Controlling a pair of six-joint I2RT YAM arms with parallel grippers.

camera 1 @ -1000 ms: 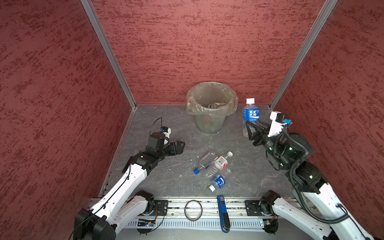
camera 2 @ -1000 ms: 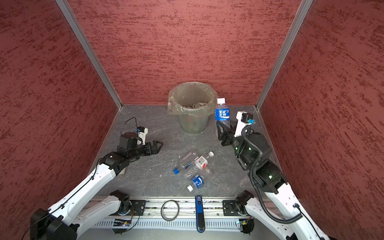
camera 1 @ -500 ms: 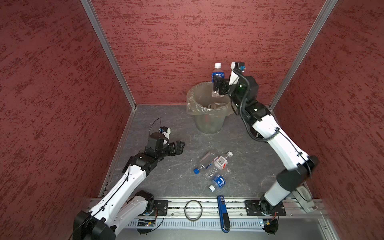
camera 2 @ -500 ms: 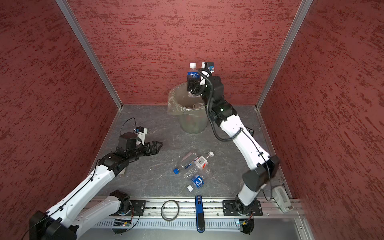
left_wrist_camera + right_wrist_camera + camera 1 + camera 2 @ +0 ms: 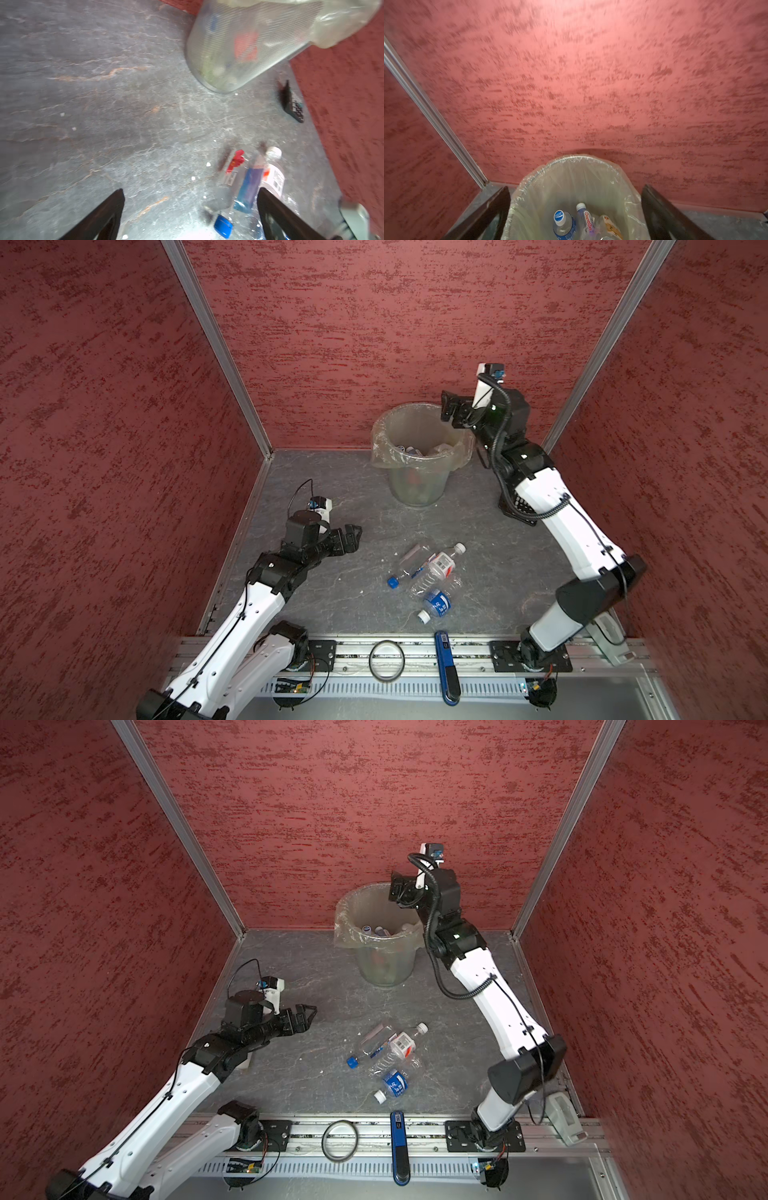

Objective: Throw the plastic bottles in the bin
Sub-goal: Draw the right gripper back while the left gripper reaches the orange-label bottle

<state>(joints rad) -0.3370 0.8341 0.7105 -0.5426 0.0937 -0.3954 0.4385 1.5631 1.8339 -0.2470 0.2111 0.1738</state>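
Three plastic bottles (image 5: 441,563) lie touching in a loose heap on the grey floor (image 5: 332,489), well apart from the bin (image 5: 381,435), which stands near the back wall (image 5: 415,323). Several binned bottles (image 5: 564,223) rest inside its clear liner (image 5: 461,456). My right gripper (image 5: 447,408) hangs over the bin's rim, jaws spread wide with nothing between them. My left gripper (image 5: 354,538) hovers low near the heap, likewise spread and empty. A black calculator (image 5: 294,104) lies on the floor apart from the heap and is no concern of mine.

The heap holds a blue-capped bottle (image 5: 409,568), a white-capped bottle (image 5: 446,558) with a red-and-white label, and a blue-labelled bottle (image 5: 437,605) nearest the front rail (image 5: 478,649). All three look empty or close to it, so I judge them light, thin-walled and springy. They are likely to dent under a hard squeeze, roll at a nudge and slide on smooth plastic. The clear body of the blue-labelled bottle looks somewhat crumpled, which would make it softer yet.

My best hold, I reckon, is across the body at the label band, with jaws square to the bottle's length and closing gently. I would take whichever bottle lies freest at the heap's edge. The risk I see is a finger knocking a neighbour and sending it rolling.
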